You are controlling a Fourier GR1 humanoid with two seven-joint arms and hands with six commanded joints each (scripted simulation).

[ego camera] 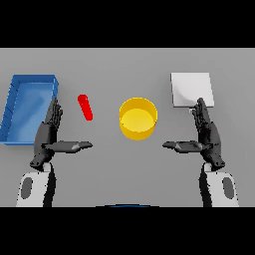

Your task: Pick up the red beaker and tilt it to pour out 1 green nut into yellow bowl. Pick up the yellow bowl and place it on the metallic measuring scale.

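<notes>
Head view: the left hand (48,133) holds its fingers straight and pointing away from the robot, thumb stretched inward toward the table's middle, grasping nothing. The right hand (206,134) mirrors it, fingers released and extended, thumb pointing inward, likewise holding nothing. Between the two thumbs, slightly farther from the robot, stands the yellow bowl (138,118), upright, its inside showing only yellow. The red beaker (85,107) appears as a narrow red cylinder, standing upright on the grey table (124,164), between the left hand's fingertips and the bowl and apart from both. Beyond the right hand's fingertips lies the metallic measuring scale (192,89), a pale square plate; the fingertips overlap its near edge in this view. To the left of the left hand sits a blue tray (14,107), its near wall beside the fingers.
</notes>
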